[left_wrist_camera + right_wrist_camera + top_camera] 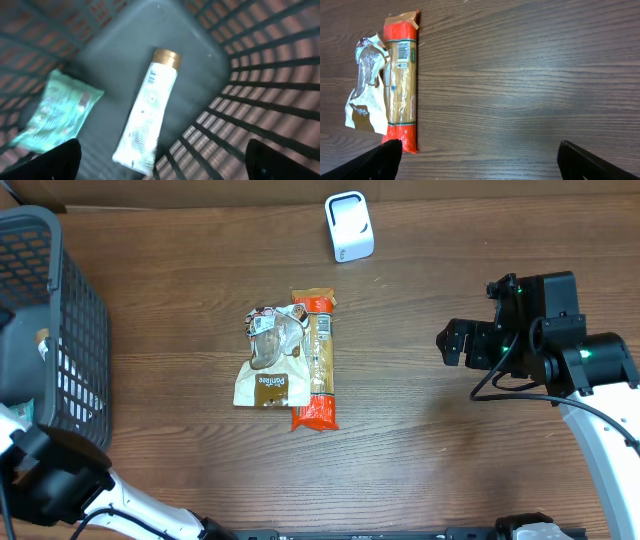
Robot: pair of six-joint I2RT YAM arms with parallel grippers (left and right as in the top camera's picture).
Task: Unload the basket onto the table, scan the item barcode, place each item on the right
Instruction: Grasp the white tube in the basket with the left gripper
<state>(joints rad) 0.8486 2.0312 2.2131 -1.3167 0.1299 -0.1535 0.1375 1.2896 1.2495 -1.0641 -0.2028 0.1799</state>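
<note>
Overhead, the brown wooden worktop (450,470) fills the frame, and a dark grey slatted basket (60,330) stands on its left edge. The right arm reaches in from the right side, and its claw (447,343) points left toward the middle of the worktop, well apart from everything lying there. In the right wrist view this claw (487,165) is spread wide with only bare wood between its tips. The left wrist view looks down into the basket, where the left claw (165,167) is also spread wide and holds nothing, hanging above the basket floor. At the centre of the worktop lies a long pack of spaghetti (316,360) with orange-red ends, stretched from far to near. A brown and white pouch (268,365) lies against its left side, touching it. On the basket floor rests a white bottle (147,117) with a gold cap, and a pale green packet (55,117) lies just beside it. A small white scanner (349,226) stands upright near the far edge, apart from the two packages. A barcode (403,51) faces up on the spaghetti pack near its far end.
</note>
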